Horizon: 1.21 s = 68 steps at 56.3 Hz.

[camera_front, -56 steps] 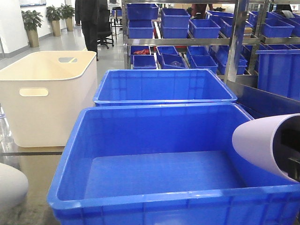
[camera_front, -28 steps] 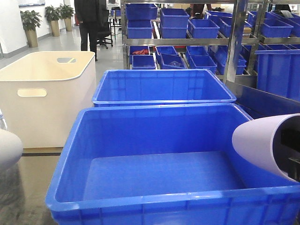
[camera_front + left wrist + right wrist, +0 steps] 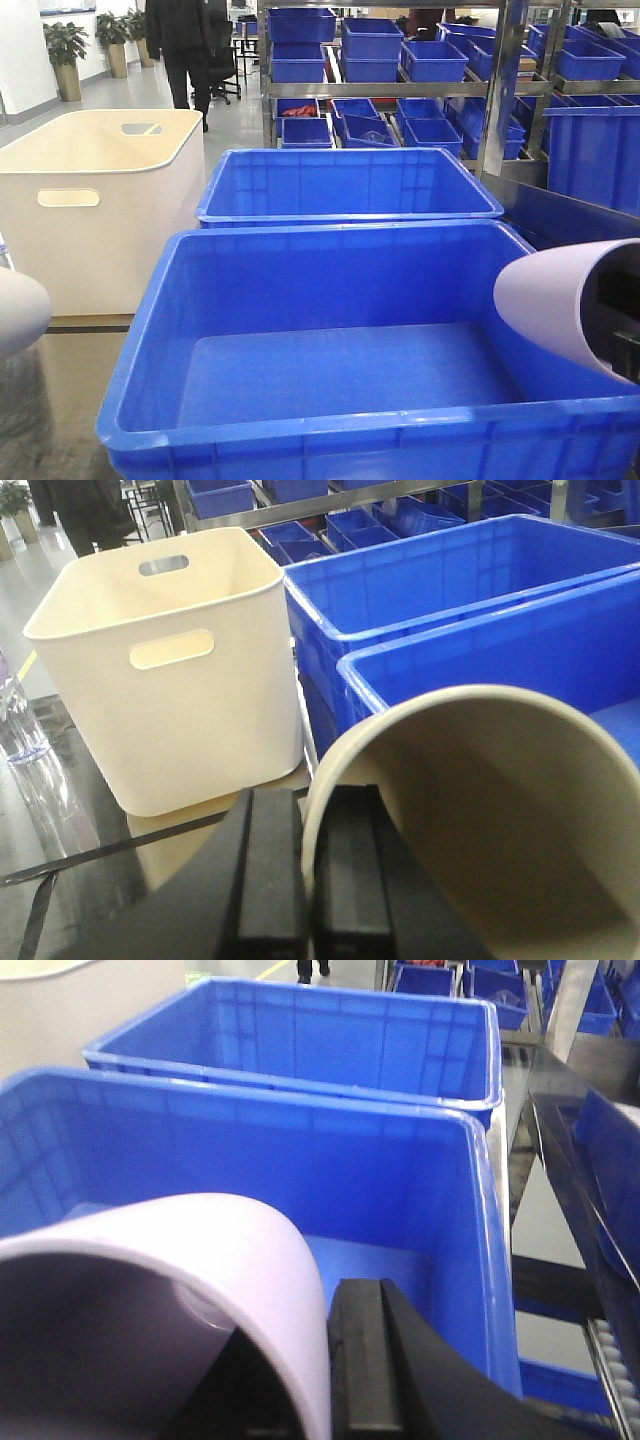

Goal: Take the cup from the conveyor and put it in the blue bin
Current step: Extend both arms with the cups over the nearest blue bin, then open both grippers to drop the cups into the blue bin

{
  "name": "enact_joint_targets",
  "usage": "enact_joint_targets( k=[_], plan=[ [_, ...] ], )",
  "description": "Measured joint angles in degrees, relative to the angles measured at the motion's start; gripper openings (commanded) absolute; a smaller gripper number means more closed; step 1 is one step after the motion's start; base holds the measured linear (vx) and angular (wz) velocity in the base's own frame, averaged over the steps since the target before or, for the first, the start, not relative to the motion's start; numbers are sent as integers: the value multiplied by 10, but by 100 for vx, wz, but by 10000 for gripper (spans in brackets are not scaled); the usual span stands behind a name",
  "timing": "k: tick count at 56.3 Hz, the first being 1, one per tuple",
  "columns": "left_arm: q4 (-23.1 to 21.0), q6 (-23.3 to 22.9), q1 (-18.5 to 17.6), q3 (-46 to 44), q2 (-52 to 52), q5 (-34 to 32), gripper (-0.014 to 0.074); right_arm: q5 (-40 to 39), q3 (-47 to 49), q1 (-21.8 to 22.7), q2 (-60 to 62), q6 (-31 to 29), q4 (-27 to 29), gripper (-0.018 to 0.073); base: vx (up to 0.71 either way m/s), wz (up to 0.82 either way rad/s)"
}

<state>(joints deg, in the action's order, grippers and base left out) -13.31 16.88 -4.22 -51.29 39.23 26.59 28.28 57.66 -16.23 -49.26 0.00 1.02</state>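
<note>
Backdrop: racks of shelf bins (image 3: 372, 50).
My left gripper (image 3: 305, 880): clamps beige cup (image 3: 480, 810).
My right gripper (image 3: 315, 1380): clamps lilac cup (image 3: 200, 1240), near blue bin (image 3: 300, 1150).

Storage or warehouse-type industrial hall: steel racking (image 3: 400, 88), upper right, stocked with blue shelf bins (image 3: 373, 40); polished floor (image 3: 130, 95), upper left.

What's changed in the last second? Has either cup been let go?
The left gripper, pinching the beige cup, rose at the front view's left edge, then held. A person in the background stepped left. Unchanged: the right gripper still grips the lilac cup at the blue bin's right side, neither cup released, bin empty.
</note>
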Motion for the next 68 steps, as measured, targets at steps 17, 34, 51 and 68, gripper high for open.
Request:
enact_joint_targets(
  k=[17, 34, 51, 68],
  plan=[
    [-238, 225, -58, -119, 157, 11, -6, -62, 0, 0, -73, 0, 16, -8, 0, 0],
    [-389, 341, -130, -206, 376, 12, 45, -164, 0, 0, -136, 0, 17, 25, 0, 0],
    [-388, 347, -132, -207, 455, 6, 375, -126, -1, 0, -168, 0, 29, 337, 0, 0],
    [-389, 347, -132, -209, 447, 13, 506, -117, -1, 0, -179, 0, 29, 576, 0, 0]
  ],
)
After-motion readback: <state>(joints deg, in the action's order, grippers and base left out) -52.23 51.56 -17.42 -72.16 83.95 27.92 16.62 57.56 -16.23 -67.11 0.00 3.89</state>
